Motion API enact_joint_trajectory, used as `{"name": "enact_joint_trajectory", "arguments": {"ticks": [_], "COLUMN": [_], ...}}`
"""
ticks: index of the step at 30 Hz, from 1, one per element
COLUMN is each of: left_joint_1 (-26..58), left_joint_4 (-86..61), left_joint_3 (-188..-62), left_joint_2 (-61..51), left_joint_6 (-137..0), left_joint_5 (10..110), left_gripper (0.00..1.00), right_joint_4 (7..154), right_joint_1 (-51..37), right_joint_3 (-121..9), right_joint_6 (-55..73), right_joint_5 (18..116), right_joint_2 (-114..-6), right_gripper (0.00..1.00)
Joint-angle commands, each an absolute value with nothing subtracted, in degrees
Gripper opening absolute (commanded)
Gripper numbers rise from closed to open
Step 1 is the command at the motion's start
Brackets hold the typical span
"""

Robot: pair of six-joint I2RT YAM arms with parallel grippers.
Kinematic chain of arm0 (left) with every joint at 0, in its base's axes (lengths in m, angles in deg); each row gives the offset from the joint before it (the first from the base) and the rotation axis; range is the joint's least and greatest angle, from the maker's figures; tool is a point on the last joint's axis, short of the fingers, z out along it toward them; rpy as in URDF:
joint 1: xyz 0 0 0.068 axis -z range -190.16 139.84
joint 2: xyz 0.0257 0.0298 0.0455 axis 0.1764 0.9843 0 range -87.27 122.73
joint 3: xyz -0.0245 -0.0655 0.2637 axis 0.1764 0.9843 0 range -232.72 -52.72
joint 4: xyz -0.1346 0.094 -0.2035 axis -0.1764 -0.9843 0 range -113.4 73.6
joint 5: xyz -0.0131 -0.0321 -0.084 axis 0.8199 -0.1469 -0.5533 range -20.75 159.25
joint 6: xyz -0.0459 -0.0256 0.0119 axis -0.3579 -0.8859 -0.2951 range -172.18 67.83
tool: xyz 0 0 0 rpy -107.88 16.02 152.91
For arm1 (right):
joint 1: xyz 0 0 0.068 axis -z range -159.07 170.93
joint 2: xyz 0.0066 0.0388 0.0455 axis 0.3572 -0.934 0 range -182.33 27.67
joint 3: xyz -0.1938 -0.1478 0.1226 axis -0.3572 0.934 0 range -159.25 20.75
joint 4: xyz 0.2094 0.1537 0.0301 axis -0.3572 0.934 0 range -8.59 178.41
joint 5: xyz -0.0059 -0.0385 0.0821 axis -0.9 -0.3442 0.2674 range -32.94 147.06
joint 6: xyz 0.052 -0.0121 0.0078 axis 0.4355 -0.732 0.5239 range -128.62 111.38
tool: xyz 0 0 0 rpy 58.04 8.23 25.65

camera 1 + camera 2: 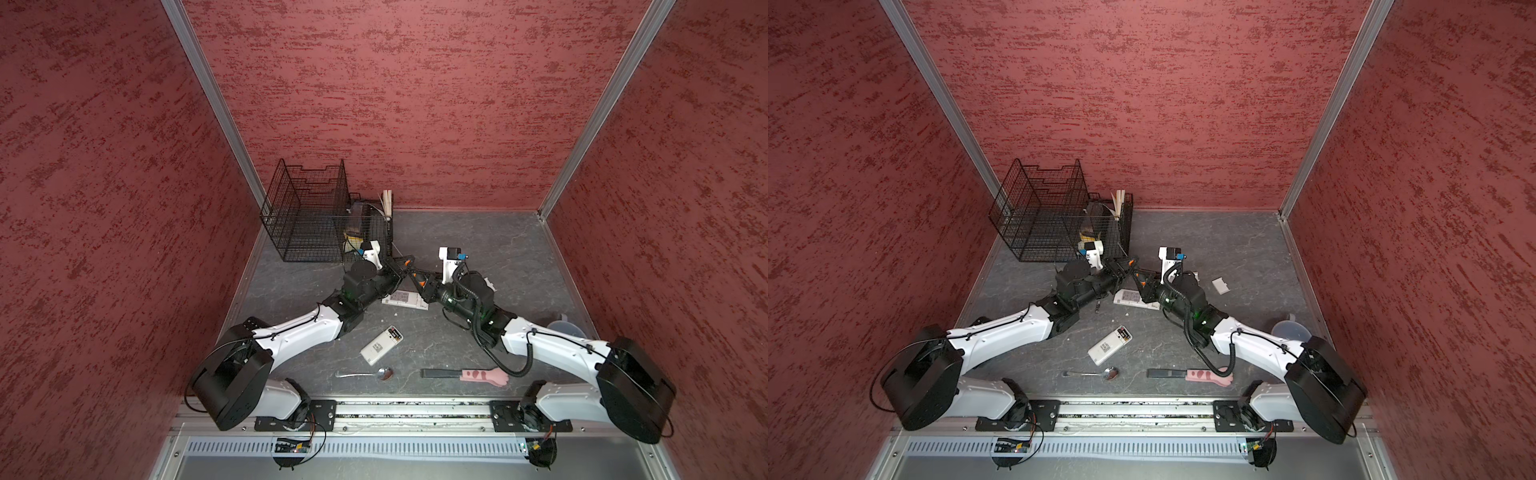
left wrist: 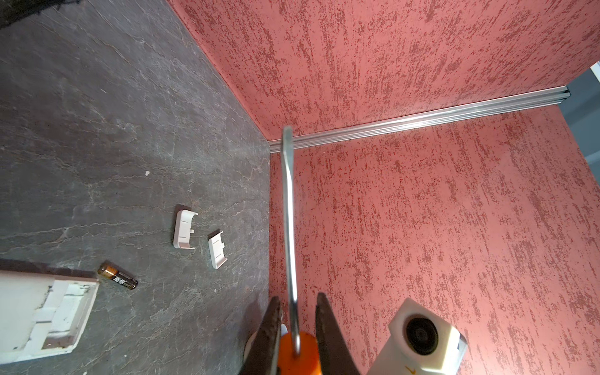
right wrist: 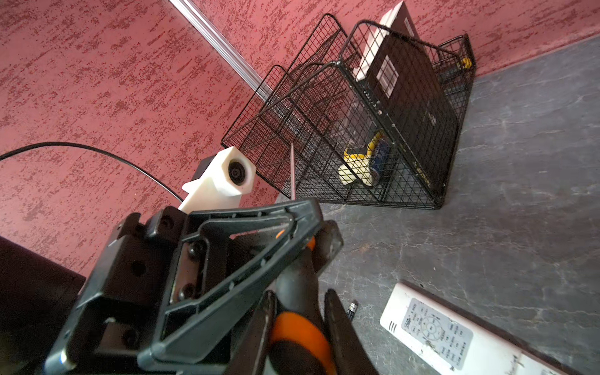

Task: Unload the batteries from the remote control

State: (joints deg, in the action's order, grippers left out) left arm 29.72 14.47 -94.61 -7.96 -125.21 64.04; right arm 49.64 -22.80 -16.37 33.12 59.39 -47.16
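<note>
The screwdriver (image 2: 289, 211) is clamped by the left gripper (image 2: 297, 297). The right gripper (image 3: 299, 292) is set astride its handle and grips it. One battery (image 2: 118, 280) is seen flat on the table (image 2: 97, 130), copper end toward the opened remote (image 2: 35, 311) just beside it. It is judged light, rigid and prone to rolling, best pinched across mid-barrel.

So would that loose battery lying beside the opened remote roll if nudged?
Probably: the battery is a smooth cylinder lying on its side on the flat table, so a sideways push should roll it. Its glossy casing may slip when gripped.
</note>
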Motion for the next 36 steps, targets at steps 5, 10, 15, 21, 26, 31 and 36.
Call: {"name": "enact_joint_trajectory", "arguments": {"ticks": [5, 10, 15, 21, 26, 31, 36], "left_joint_1": [30.18, 30.10, 29.81, 29.22, 28.88, 28.51, 27.89], "left_joint_4": [13.70, 13.04, 12.97, 12.50, 11.79, 11.46, 6.66], "left_joint_3": [-92.24, -91.01, -89.30, -87.93, -87.31, -86.70, -85.86], "left_joint_2": [-9.11, -10.52, -11.97, -13.74, -14.70, -15.85, -19.42], "left_joint_6": [-124.09, -123.89, -123.80, -123.30, -122.76, -122.03, -120.21], "left_joint_5": [63.96, 64.50, 64.94, 65.49, 65.78, 65.91, 67.26], "left_gripper": [0.00, 0.01, 0.07, 0.17, 0.30, 0.42, 0.46], "right_joint_4": [51.16, 55.46, 63.17, 69.06, 72.68, 77.23, 83.68], "right_joint_1": [-22.14, -21.66, -21.00, -20.34, -20.11, -19.86, -19.65], "right_joint_3": [-16.58, -16.63, -19.92, -22.00, -23.01, -24.13, -25.59], "right_joint_6": [33.80, 33.51, 32.06, 31.08, 30.85, 30.43, 29.73], "right_joint_5": [53.38, 52.19, 55.00, 58.09, 60.06, 62.55, 65.41], "right_joint_2": [-42.40, -39.58, -39.48, -39.31, -38.43, -37.98, -37.22], "right_gripper": [0.00, 0.00, 0.00, 0.00, 0.00, 0.00, 0.00]}}
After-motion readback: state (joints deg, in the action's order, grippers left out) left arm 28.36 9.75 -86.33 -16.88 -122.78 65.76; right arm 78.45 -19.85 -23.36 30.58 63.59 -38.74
